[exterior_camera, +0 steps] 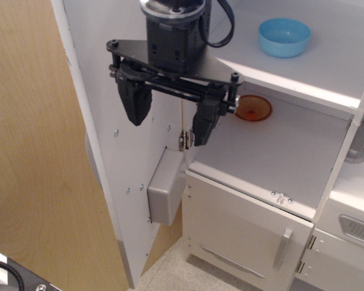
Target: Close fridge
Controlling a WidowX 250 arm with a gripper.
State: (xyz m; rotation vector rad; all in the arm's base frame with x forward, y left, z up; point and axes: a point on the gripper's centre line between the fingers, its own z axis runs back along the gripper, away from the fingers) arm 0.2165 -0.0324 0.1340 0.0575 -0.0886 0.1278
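The gripper (168, 115) hovers beside the fridge (279, 151) door's (118, 121) inner face, fingers (135, 100) spread wide, holding nothing; a blue bowl (284, 37) sits at 2 o'clock.

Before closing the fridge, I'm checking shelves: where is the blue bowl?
The blue bowl sits upper right on the top shelf, above the orange dish.

Pale birch-grain wood panel (36, 151) fills my left side, upright, floor to top. Speckled light floor (176, 270) below me. White neighbouring unit (346, 242) at far right, grey vent (359, 230) in its front. Even, soft indoor light, no hard shadows.
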